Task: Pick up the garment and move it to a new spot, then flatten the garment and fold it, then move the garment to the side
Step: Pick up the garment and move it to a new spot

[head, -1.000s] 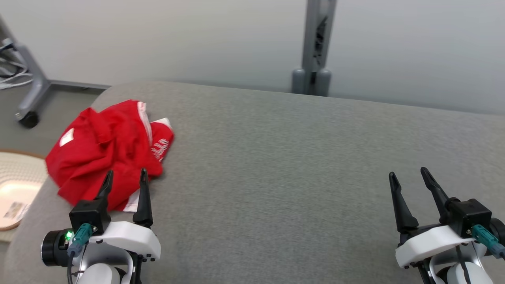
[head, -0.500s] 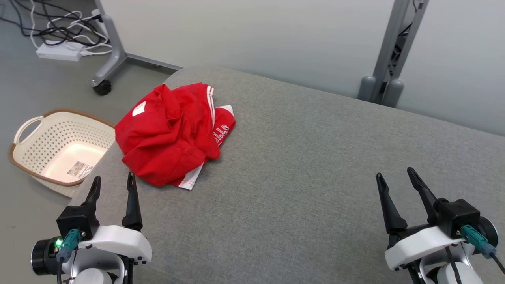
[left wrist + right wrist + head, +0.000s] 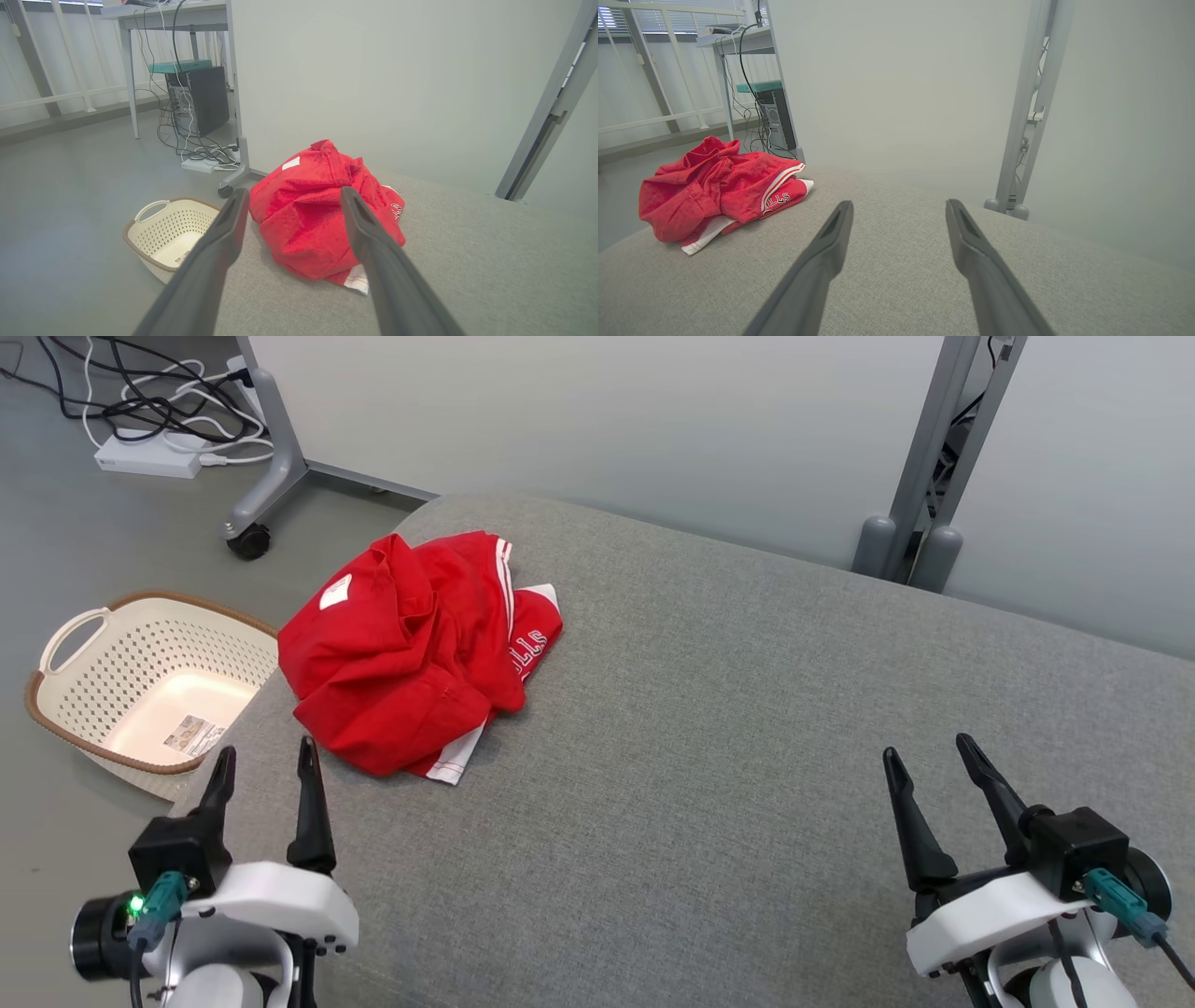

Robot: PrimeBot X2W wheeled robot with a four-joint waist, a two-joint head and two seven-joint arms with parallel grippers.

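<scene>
1. You're on the first step: the red garment (image 3: 411,653) lies crumpled at the far left of the grey cushion (image 3: 747,756), not yet lifted.
2. Both jaws stand apart, empty; the left gripper (image 3: 266,747) is near the garment, the right gripper (image 3: 926,747) well apart.
3. Next, reach the left gripper forward onto the cloth.
4. The basket (image 3: 121,663) on the floor, left, holds a paper slip (image 3: 191,735).

Open grey surface (image 3: 747,728) beside garment (image 3: 401,653)

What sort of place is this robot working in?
Most likely a lab or office test space, not a home: a computer tower and tangled cables under a desk, plain partition walls, and a grey padded surface holding one red garment.
</scene>
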